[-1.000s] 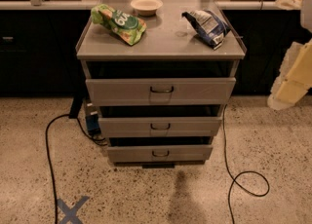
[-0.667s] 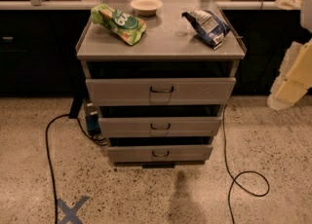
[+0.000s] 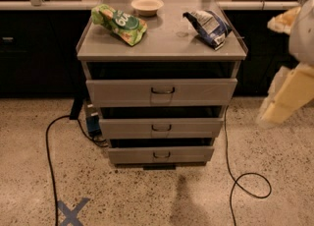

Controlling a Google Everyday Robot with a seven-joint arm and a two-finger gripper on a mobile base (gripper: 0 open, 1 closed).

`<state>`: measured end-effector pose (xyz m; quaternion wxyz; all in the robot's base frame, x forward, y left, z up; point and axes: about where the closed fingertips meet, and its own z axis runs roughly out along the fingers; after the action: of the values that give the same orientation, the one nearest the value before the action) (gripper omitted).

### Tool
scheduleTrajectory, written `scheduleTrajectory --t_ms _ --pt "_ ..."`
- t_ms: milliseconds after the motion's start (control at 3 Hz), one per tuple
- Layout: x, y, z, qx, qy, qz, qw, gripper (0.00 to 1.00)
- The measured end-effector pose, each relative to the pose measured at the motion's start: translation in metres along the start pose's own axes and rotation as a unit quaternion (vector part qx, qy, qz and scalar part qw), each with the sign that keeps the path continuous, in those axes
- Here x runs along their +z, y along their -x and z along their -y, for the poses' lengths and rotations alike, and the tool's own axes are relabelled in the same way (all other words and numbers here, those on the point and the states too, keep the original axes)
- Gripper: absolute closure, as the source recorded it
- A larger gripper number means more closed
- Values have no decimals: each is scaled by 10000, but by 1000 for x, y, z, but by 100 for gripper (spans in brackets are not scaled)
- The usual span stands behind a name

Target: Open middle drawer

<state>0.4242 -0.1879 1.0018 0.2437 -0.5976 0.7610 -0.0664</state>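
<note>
Grey flat-fronted middle drawer (image 3: 128, 128), dark wire pull.
Pale gripper (image 3: 287, 100) is held well apart at right; it is fully open.

The middle drawer (image 3: 161, 128) is sitting at frame centre between the top drawer (image 3: 196, 91) and bottom drawer (image 3: 186, 155). The gripper (image 3: 277, 107) is hanging at the right edge, well apart from the cabinet (image 3: 162, 43), which is carrying a green bag (image 3: 119, 23), a bowl (image 3: 147, 5) and a blue bag (image 3: 210, 26).
</note>
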Motion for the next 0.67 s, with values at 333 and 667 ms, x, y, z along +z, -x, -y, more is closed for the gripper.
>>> scheduleTrajectory --t_ms 333,667 --pt "62 -4 -27 72 240 270 9993 0" --pt "128 -12 -58 207 585 519 9967 0"
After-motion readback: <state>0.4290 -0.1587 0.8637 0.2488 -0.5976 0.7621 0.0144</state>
